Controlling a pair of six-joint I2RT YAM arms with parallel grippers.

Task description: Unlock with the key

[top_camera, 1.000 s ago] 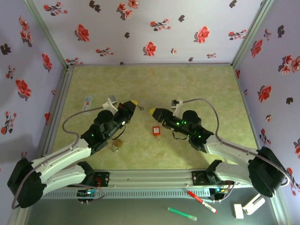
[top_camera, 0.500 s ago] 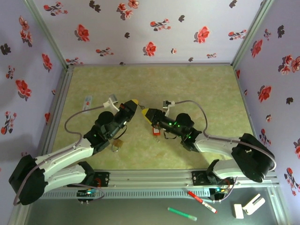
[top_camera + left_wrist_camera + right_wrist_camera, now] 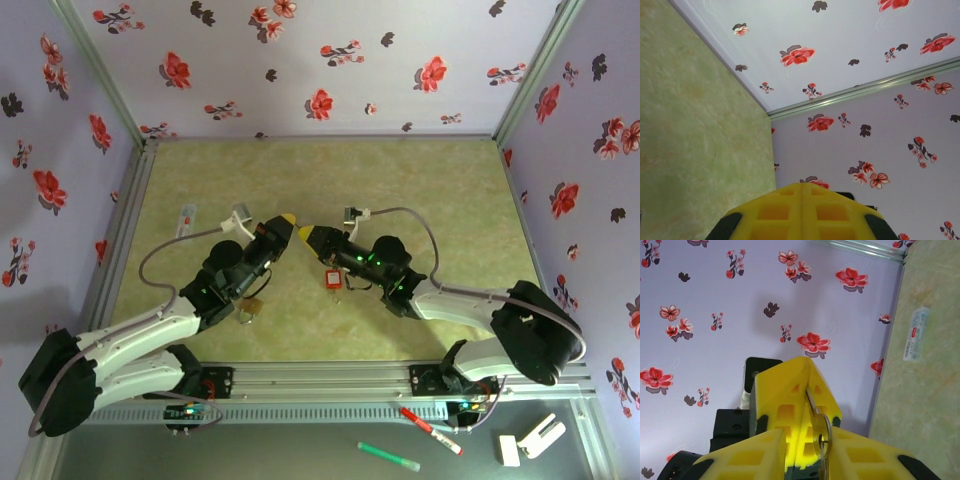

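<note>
In the right wrist view my left gripper (image 3: 790,385) is shut on the blade of the small grey key (image 3: 821,434). The key's round head sticks out between the two fingers of my right gripper (image 3: 807,434). Those fingers stand a little apart: the head lies near one finger, and a gap remains on the other side. From above, the left gripper (image 3: 286,220) and right gripper (image 3: 307,236) meet tip to tip over mid-table. A red padlock (image 3: 332,279) lies below the right gripper. A brass padlock (image 3: 250,308) lies by the left arm. My left gripper (image 3: 801,187) shows pressed-together yellow fingers.
A small clear packet (image 3: 187,217) lies near the left wall, and it also shows as the packet (image 3: 916,334) in the right wrist view. Flowered walls close in three sides of the green mat (image 3: 420,190). A red marker (image 3: 430,430) and a green marker (image 3: 388,456) lie off the table in front.
My right arm has swung left until its tip meets the left gripper. Its fingers have narrowed around the key's head. The left gripper has barely moved.
</note>
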